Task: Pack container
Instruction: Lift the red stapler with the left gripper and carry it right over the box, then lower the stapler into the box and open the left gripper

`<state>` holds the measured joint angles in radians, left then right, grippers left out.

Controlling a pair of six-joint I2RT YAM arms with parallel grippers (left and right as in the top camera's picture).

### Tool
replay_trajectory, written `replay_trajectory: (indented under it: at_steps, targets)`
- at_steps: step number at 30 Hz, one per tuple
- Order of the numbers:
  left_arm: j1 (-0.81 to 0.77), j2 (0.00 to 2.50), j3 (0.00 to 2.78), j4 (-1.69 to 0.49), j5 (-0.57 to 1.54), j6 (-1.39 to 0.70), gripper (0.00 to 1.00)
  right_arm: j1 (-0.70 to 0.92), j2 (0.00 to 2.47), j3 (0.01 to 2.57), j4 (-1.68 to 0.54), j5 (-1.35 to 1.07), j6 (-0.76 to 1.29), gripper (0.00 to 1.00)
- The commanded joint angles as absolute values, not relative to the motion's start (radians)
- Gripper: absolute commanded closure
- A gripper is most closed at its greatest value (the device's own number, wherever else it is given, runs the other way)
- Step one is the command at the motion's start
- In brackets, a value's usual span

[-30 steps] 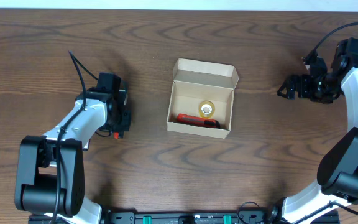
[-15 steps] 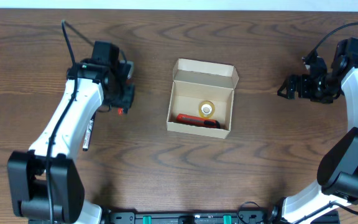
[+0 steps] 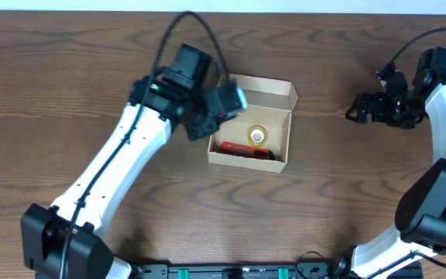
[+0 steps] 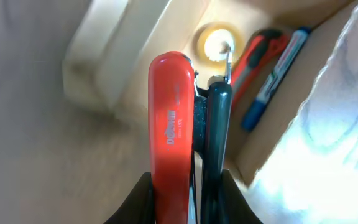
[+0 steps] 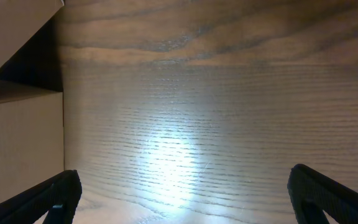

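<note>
Left pincer [image 3: 224, 102] clamps the red-handled tool [image 4: 169, 124] over the box [image 3: 248, 158]; I'd lower, then release. Right pincer [image 3: 356, 109] wide, empty.

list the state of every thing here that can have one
container, open, flap lid up
left gripper, shut on the red-handled tool, over the container's left side
red-handled tool, handles pressed together, held off the table
right gripper, open, empty
</note>
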<state>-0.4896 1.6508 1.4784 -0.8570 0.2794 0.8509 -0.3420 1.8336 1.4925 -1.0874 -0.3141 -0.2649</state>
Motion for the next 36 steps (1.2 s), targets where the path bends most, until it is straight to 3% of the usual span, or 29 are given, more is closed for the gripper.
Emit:
replay_trajectory:
  at_steps: [1, 12, 36]
  targets:
    - [-0.522, 1.634, 1.502, -0.815, 0.289, 0.991, 0.94, -0.345, 1.816, 1.489, -1.086, -0.321, -0.266, 0.01]
    - [-0.566, 1.68, 1.502, -0.682, 0.323, 1.015, 0.94, -0.345, 1.816, 1.489, -1.081, -0.321, -0.27, 0.01]
    - [-0.612, 1.934, 1.502, -0.741, 0.343, 1.016, 0.94, -0.345, 1.816, 1.489, -1.073, -0.322, -0.27, 0.01]
